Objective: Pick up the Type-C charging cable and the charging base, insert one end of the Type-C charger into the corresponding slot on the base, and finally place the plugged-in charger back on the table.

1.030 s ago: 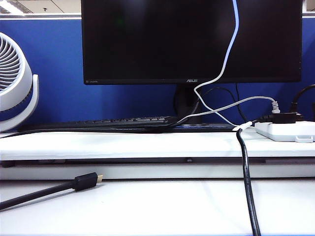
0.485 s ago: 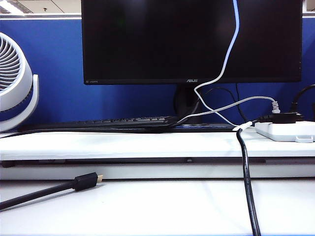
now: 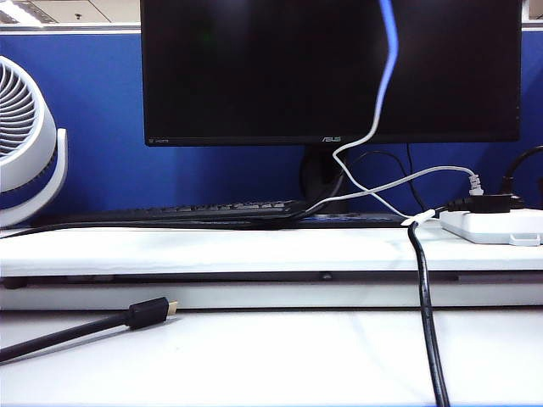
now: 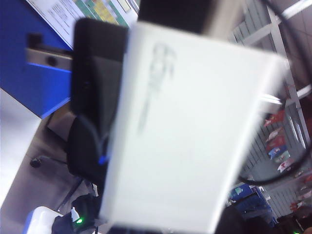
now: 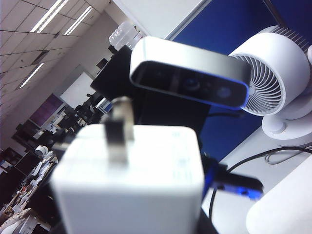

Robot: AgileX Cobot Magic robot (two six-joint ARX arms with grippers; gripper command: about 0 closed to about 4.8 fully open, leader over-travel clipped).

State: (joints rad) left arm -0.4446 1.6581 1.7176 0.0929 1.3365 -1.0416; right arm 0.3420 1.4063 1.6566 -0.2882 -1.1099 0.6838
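Observation:
The Type-C charging cable point(image 3: 379, 102) is thin and white. It rises from the shelf, crosses the monitor and leaves the top of the exterior view, held aloft. Neither gripper shows in that view. The charging base point(image 5: 131, 175), a white block with metal prongs point(image 5: 119, 127) sticking up, fills the foreground of the right wrist view, and my right gripper point(image 5: 145, 161) is shut on it. In the left wrist view the same base point(image 4: 190, 136) is a blurred white slab that hides my left gripper's jaws. The table point(image 3: 271, 365) lies bare below but for black cables.
A black gold-tipped cable point(image 3: 148, 312) lies at the table's left. A thick black cable point(image 3: 424, 305) hangs from the shelf. On the shelf are a power strip point(image 3: 496, 225) and a keyboard point(image 3: 212, 209). Behind stand a monitor point(image 3: 254, 68) and a white fan point(image 3: 25, 144).
The upper stretch of the white cable has swung to the left across the monitor. Everything on the table and the shelf stays where it was.

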